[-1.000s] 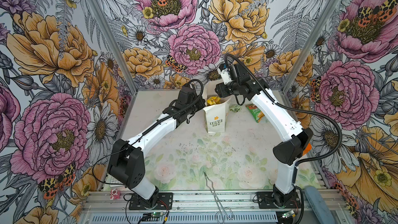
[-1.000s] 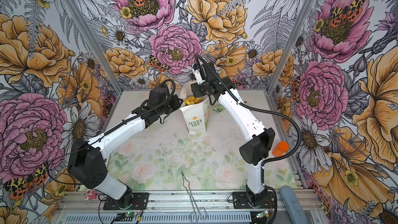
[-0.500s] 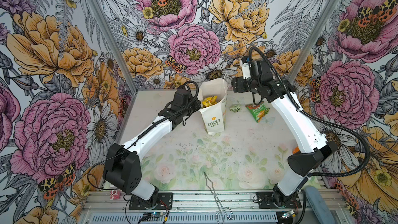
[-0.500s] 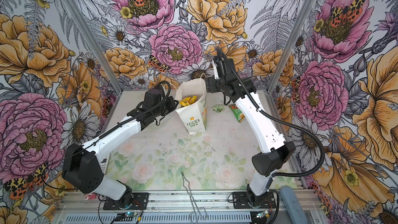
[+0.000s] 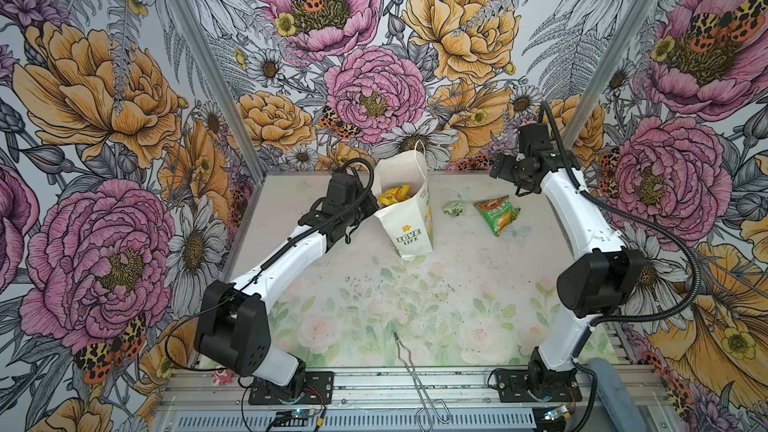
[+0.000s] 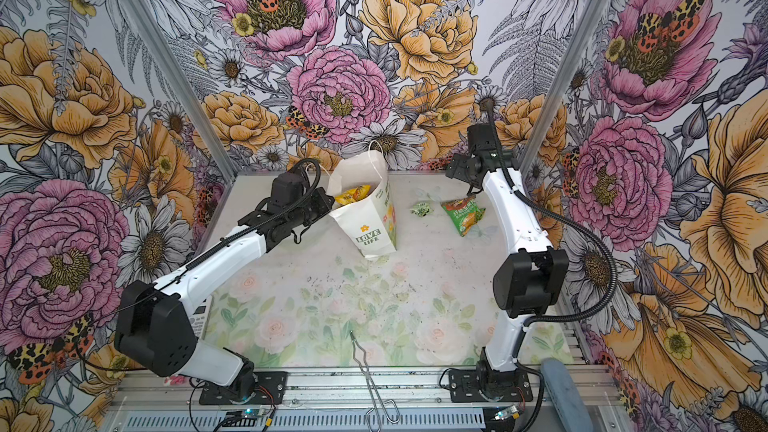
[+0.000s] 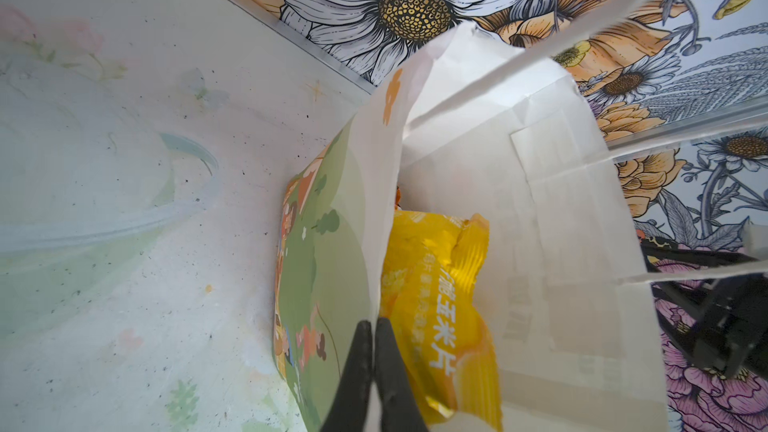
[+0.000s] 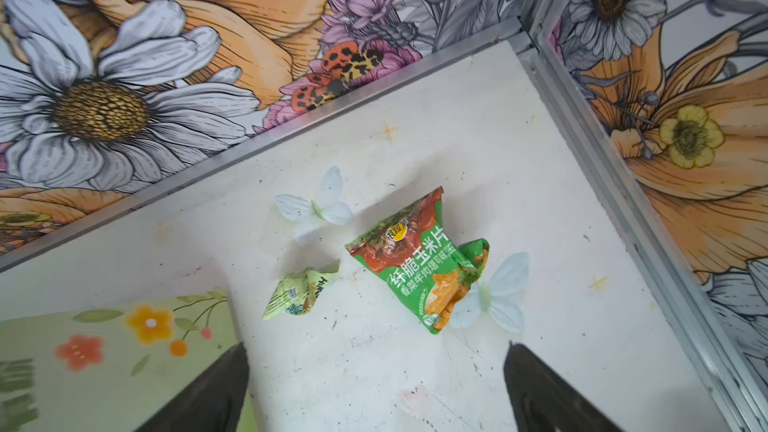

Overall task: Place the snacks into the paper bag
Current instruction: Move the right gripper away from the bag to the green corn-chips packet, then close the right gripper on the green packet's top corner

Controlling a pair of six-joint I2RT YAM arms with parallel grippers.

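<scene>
Step in hand: by my judgement, the arms are standing between a drop and the next pick, with two packets waiting outside the bag.
Left gripper (image 7: 374,328): its fingers are pressing together on the rim of the paper bag (image 5: 409,218), pinching the paper and holding the mouth open.
Right gripper (image 8: 374,353): its jaws are standing spread wide and carrying nothing, hanging above the loose packets.
Paper bag: it is standing toward 12 o'clock of the table's middle, leaning slightly, with a yellow packet (image 7: 432,284) lying inside.
Packets outside: the tiny green packet (image 5: 455,209) is lying at 3 o'clock of the bag; the green-and-orange packet (image 5: 496,214) is lying just beyond it, apart from it.
Next move: it is probably calling for a descent straddling one packet, a shallow close on crinkly film, then a lift over the rim.
Table (image 5: 457,284): pale and scuffed, it is showing faded flower and butterfly prints; wire tongs (image 5: 415,376) are lying at 6 o'clock.
Room: bold floral walls (image 5: 374,89) are closing in three sides.
</scene>
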